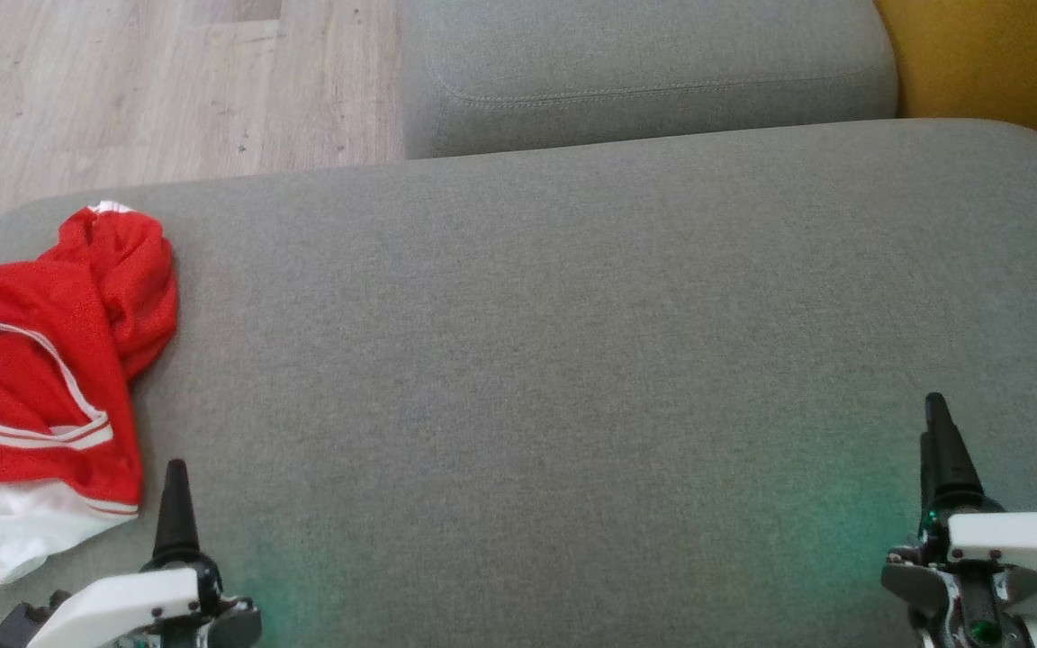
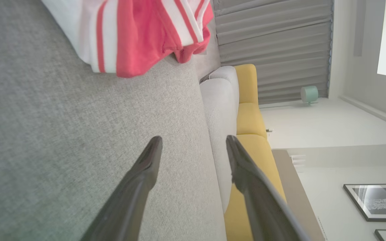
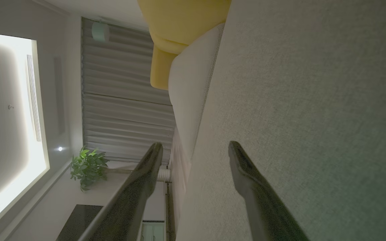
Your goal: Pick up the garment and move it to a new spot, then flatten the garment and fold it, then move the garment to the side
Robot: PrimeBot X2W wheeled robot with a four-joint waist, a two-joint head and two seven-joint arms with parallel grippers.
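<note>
The garment (image 1: 50,360) is a red piece with white trim and stripes, crumpled in a heap at the left end of the grey cushion (image 1: 554,342). Its white hem lies nearest me. In the left wrist view the garment (image 2: 136,33) shows at the upper left, ahead of the fingers. My left gripper (image 1: 176,504) hovers just right of the hem, apart from the cloth, open and empty (image 2: 193,147). My right gripper (image 1: 937,432) stands far off at the lower right, also open with nothing between its fingers (image 3: 195,150).
A second grey cushion (image 1: 644,72) lies behind the first. Wooden floor (image 1: 158,81) shows at the upper left and a yellow seat (image 1: 996,54) at the upper right. The cushion's left edge runs close behind the garment.
</note>
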